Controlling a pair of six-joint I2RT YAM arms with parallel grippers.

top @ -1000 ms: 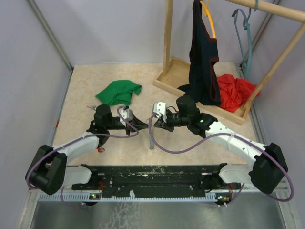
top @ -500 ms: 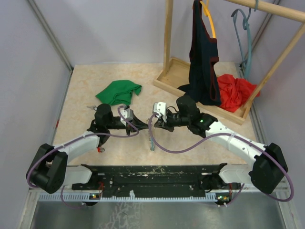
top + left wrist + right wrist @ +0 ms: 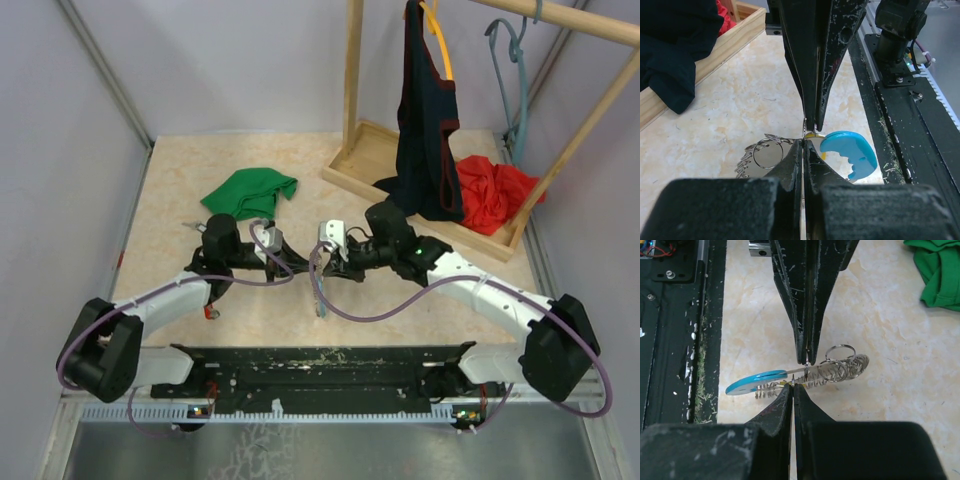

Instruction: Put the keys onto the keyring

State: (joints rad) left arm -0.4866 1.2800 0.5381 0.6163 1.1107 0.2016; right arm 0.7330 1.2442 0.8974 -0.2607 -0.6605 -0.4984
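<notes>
Beige stone-look table (image 3: 200, 160) fills our view, walled in pale lilac. At the back right we see a wooden tray (image 3: 360, 150) holding a red cloth (image 3: 495, 195) and the hem of a dark garment (image 3: 425, 120). A green cloth (image 3: 248, 192) lies loose. Mid-table both grippers meet tip to tip, clenched. The left gripper (image 3: 298, 264) pinches the keyring (image 3: 318, 290), which hangs between them. What the right gripper (image 3: 325, 264) nips we cannot tell. We spot keys (image 3: 190, 225) beside the left arm.
</notes>
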